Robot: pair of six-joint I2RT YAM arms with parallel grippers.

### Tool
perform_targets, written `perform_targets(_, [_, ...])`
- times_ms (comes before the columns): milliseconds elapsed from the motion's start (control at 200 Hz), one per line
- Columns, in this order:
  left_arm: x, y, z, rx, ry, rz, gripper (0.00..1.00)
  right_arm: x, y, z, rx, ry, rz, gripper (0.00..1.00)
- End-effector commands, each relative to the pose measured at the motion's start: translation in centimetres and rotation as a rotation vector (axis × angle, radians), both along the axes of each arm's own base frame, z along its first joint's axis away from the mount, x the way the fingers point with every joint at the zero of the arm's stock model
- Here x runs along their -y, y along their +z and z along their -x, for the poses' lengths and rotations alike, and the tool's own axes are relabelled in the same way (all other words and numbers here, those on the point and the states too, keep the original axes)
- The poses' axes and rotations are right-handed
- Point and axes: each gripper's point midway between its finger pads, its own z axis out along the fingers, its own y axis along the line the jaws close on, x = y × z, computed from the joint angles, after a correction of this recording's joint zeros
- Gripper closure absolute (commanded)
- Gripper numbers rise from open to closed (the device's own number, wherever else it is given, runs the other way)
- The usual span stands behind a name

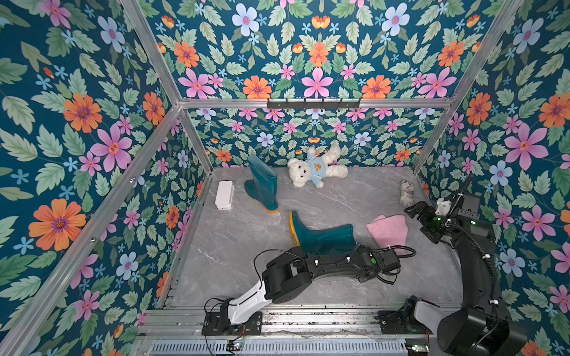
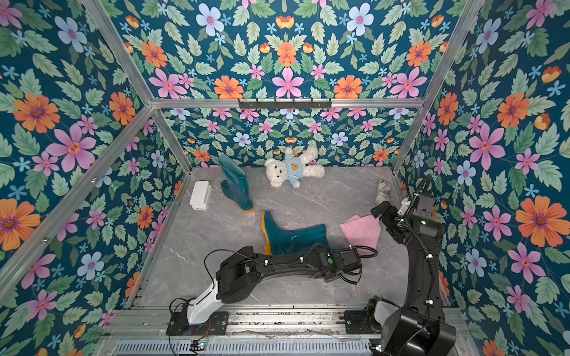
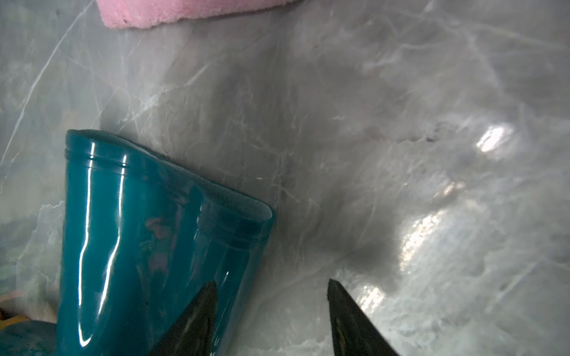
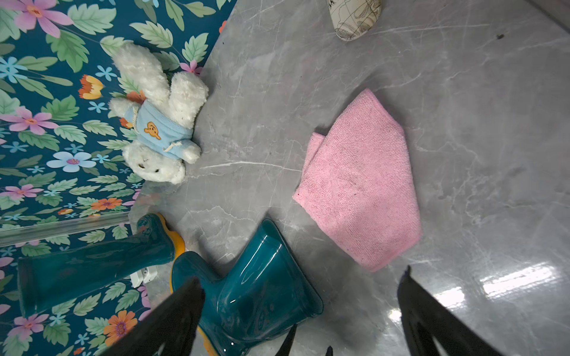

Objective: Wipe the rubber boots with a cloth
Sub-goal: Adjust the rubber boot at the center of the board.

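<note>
Cloth (image 1: 388,231) lies flat right of centre, just right of the lying boot (image 1: 324,237); standing boot (image 1: 262,185) is far left. Your left gripper (image 3: 270,285) sits at the lying boot's shaft, jaws spread, pinching nothing. Your right gripper (image 4: 302,274) hovers right of the cloth, jaws wide apart, empty.

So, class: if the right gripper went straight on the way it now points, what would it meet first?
Most likely the pink cloth, lying on the table directly ahead of the right gripper, whose jaws stand wide open. The lying boot sits just off that line; depth is unclear.
</note>
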Motion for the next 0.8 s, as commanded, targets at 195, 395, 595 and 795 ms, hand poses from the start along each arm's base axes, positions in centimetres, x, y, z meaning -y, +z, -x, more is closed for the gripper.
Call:
perform_targets(195, [-1.0,-1.8,-0.5,0.036,-0.025,-0.123,0.42,0.1,1.0,-0.1,0.055,-0.018,-0.037,0.03])
perform_targets(395, [-1.4,-2.3,-1.6,0.073,-0.009,-0.143,0.46,0.1,0.8,-0.1,0.063,-0.018,-0.044,0.03])
perform_targets(595, [-2.3,-2.9,-3.1,0.075,0.024,-0.161,0.51,0.1,0.5,-0.3,0.061,-0.018,-0.048,0.03])
perform_targets(795, [-3.5,-3.4,-3.9,0.061,0.044,-0.179,0.72,0.2,0.6,-0.3,0.066,-0.020,-0.048,0.03])
